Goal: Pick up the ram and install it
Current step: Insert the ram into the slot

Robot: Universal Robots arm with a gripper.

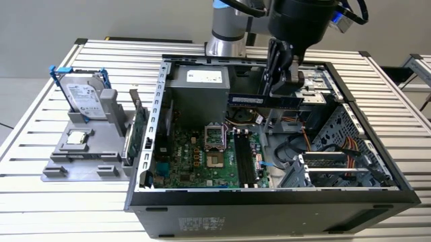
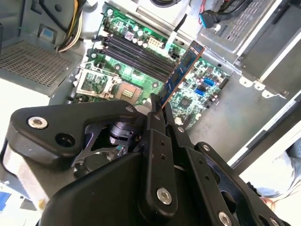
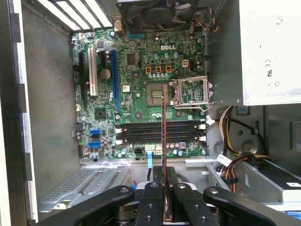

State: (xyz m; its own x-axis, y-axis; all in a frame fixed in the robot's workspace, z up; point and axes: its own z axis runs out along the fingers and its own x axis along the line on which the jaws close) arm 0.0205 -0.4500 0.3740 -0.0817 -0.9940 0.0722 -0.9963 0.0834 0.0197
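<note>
Thin dark-blue ram [image 1: 253,100], horizontal, aloft above motherboard [image 1: 195,157]

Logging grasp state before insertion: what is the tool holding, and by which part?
The long, thin dark green-blue ram stick, pinched across its flat faces near its middle by the tool.

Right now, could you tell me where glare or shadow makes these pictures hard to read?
Exterior view: the table glares white near the camera. First wrist view: the power supply has a washed-out side, while the motherboard and the ram are evenly lit. Second wrist view: bright patches outside the case are blown out white.
</note>
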